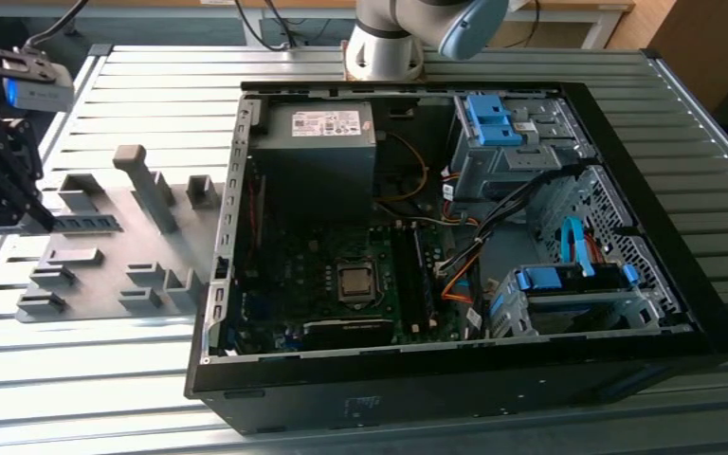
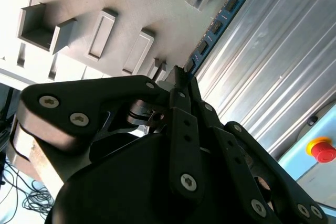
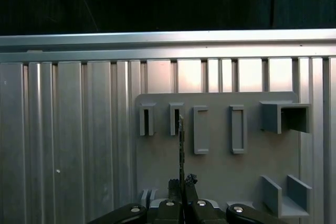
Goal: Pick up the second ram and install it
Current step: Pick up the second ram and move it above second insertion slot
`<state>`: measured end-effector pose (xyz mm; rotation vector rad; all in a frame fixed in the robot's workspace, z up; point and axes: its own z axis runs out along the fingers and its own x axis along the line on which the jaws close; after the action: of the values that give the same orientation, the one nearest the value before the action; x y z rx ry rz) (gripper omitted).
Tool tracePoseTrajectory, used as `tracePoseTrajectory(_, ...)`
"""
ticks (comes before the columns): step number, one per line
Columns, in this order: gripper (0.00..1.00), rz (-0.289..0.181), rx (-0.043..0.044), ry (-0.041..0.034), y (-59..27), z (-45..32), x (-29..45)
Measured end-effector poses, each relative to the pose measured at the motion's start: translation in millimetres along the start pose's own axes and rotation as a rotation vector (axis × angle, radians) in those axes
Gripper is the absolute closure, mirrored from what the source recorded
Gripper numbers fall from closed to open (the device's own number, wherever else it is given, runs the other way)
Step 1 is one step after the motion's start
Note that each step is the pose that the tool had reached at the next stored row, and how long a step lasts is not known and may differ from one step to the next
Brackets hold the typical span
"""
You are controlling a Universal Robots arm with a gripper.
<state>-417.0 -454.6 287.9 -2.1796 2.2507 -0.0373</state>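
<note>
The second ram (image 1: 90,223) is a thin blue strip with black chips, lying over the grey holder plate (image 1: 99,261) at the exterior view's left. My gripper (image 1: 42,220) is at its near end. In the second wrist view the black fingers (image 2: 181,85) are closed together on the end of the second ram (image 2: 215,27), which runs away from them along the plate's edge. The first wrist view shows the second ram (image 3: 181,145) edge-on, reaching from my gripper (image 3: 181,182) toward a slot in the holder plate (image 3: 220,166).
The open PC case (image 1: 465,379) fills the middle and right of the exterior view, with the motherboard's black slot rails (image 1: 421,275) inside. The arm's base (image 1: 383,47) stands behind it. Upright grey blocks (image 1: 149,190) rise from the plate. A red stop button (image 2: 323,149) sits off the slatted table.
</note>
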Motion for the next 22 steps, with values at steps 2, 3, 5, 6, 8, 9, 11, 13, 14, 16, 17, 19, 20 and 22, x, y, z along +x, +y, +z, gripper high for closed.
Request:
tracePoseTrajectory(2, 0.86, 0.000, -0.0001, 0.0001, 0.0, -0.8, 0.0)
tracePoseTrajectory(3, 0.86, 0.000, -0.0001, 0.0000, 0.0, -1.2, 0.0)
tracePoseTrajectory(5, 0.86, 0.000, 0.0000, 0.0000, 0.0, -1.8, 0.0)
tracePoseTrajectory(6, 0.86, 0.000, 0.0000, 0.0001, 0.0, -2.2, 0.0)
tracePoseTrajectory(8, 0.86, 0.000, 0.0000, 0.0000, -0.1, -3.0, 0.0)
tracePoseTrajectory(9, 0.86, 0.000, 0.0000, 0.0000, -0.1, -3.3, 0.0)
tracePoseTrajectory(11, 0.86, 0.000, 0.0000, 0.0000, -0.1, -4.0, 0.0)
tracePoseTrajectory(13, 0.86, 0.000, -0.0001, 0.0001, -0.1, -4.8, 0.1)
tracePoseTrajectory(14, 0.86, 0.000, 0.0000, 0.0000, -0.1, -5.1, 0.0)
tracePoseTrajectory(16, 0.86, 0.000, 0.0000, 0.0000, -0.1, -5.7, 0.0)
tracePoseTrajectory(17, 0.86, 0.000, -0.0001, 0.0001, -0.1, -6.1, 0.1)
tracePoseTrajectory(19, 0.86, 0.000, -0.0003, 0.0002, -0.1, -7.2, 0.1)
tracePoseTrajectory(20, 0.86, 0.000, -0.0001, 0.0001, -0.1, -7.6, 0.1)
tracePoseTrajectory(22, 0.86, 0.000, -0.0001, 0.0001, -0.2, -8.7, 0.1)
